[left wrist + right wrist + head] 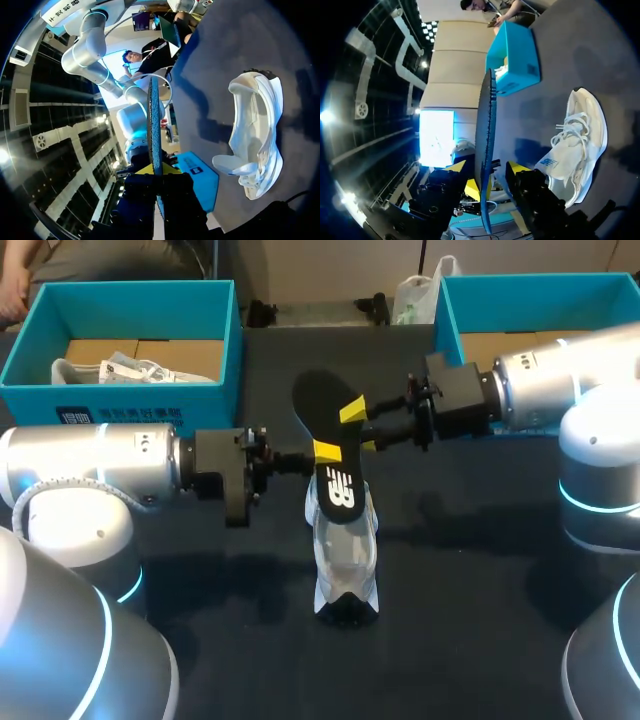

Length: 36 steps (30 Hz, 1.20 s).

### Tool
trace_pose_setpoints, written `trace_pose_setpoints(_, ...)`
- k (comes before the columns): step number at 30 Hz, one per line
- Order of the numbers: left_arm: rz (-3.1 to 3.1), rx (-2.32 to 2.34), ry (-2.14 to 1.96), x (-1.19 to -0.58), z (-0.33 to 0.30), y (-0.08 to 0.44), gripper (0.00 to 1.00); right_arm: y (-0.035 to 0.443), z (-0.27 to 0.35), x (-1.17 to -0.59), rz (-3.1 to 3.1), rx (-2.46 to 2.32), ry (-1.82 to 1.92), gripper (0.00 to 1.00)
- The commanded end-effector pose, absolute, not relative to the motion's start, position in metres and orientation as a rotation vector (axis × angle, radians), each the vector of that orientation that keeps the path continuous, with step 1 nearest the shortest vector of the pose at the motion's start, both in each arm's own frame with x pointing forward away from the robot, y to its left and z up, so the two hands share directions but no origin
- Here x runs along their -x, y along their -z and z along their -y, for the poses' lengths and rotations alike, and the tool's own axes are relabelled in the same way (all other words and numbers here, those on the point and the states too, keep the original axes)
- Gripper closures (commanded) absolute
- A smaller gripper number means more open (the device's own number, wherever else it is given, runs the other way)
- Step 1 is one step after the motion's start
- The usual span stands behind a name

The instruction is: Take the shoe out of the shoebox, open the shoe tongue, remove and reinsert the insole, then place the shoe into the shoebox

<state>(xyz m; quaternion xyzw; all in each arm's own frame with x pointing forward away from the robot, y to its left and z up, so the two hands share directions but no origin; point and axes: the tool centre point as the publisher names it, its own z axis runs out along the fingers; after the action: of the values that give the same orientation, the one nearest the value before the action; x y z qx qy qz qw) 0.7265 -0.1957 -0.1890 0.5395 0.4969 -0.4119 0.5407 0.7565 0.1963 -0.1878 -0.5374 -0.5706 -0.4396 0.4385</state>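
A black insole (325, 430) is held in the air, tilted, above a white shoe (345, 560) that lies on the dark table. My left gripper (326, 453) is shut on the insole's lower part; in the left wrist view the insole (154, 125) stands edge-on out of that gripper (152, 172), with the shoe (255, 145) beside it. My right gripper (360, 428) straddles the insole higher up. In the right wrist view the insole (485, 125) runs between the right gripper's (487, 170) yellow tips, with a gap on each side, so it is open.
A blue shoebox (120, 395) at the back left holds another shoe (120, 370). A second blue box (450, 310) stands at the back right, behind my right arm. A white bag (415, 290) lies between the boxes at the far edge.
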Motion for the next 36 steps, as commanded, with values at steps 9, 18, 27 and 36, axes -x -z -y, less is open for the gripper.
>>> trace_pose_setpoints(9, -1.181, -1.28, 0.976, -0.726, 0.197, 0.189, 1.0, 0.193, -0.206, -0.757, 1.388, 1.33, 1.097, 0.67)
trace_pose_setpoints(18, -1.181, -1.28, 0.976, -0.726, 0.197, 0.189, 1.0, 0.192, -0.209, -0.754, 1.38, 1.326, 1.115, 0.66)
trace_pose_setpoints(27, -1.181, -1.28, 0.976, -0.726, 0.197, 0.189, 1.0, 0.191, -0.213, -0.755, 1.373, 1.296, 1.143, 0.71)
trace_pose_setpoints(36, -1.181, -1.28, 0.976, -0.726, 0.197, 0.189, 1.0, 0.19, -0.214, -0.757, 1.369, 1.277, 1.156, 0.95)
